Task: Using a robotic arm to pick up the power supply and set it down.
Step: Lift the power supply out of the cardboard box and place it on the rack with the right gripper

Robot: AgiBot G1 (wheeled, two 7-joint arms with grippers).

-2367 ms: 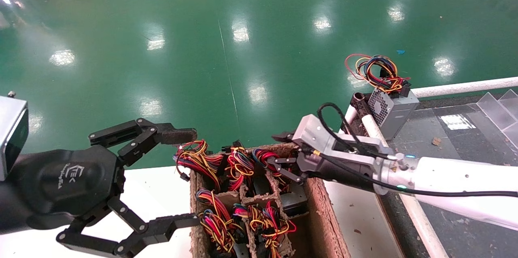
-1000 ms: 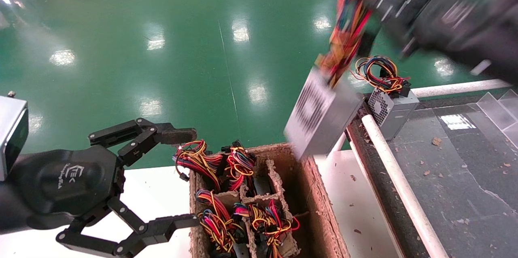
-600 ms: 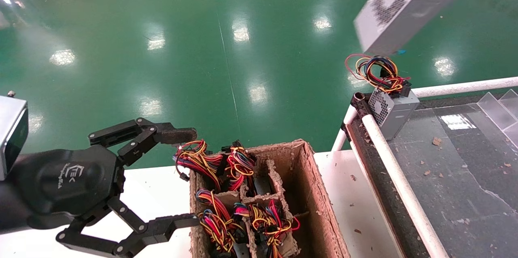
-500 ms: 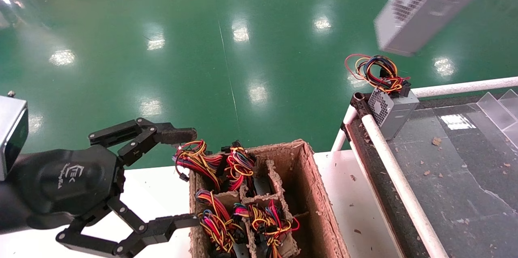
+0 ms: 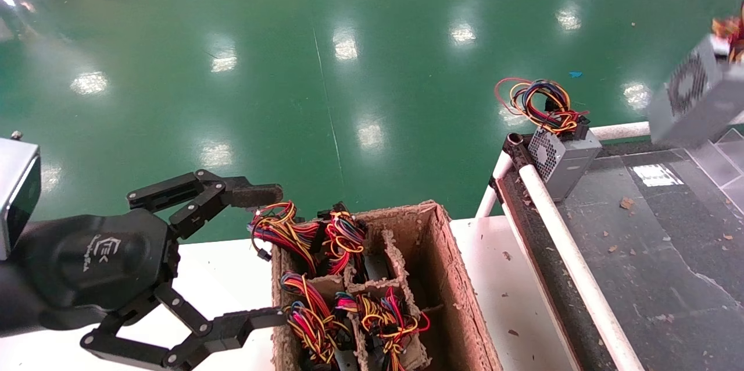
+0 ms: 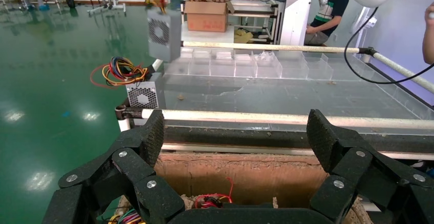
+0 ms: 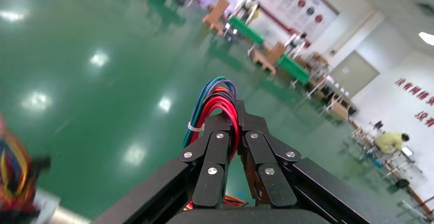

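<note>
Bright overhead lamps are glaring in white patches off the glossy green floor (image 5: pixel 325 68), while the power supply (image 5: pixel 694 97) is smearing with motion blur at the head view's right edge, everything else staying sharp.

Before you sits the cardboard box (image 5: pixel 459 301), its compartments holding wire bundles (image 5: pixel 325 295). To its left hangs your left gripper (image 5: pixel 232 260), fingers spread wide. To its right runs the conveyor (image 5: pixel 639 254), with a second supply unit (image 5: pixel 561 156) at its far corner. Above the conveyor's far edge hangs the power supply (image 5: pixel 694 100), its wires (image 7: pixel 217 106) pinched in your right gripper (image 7: pixel 233 132).
</note>
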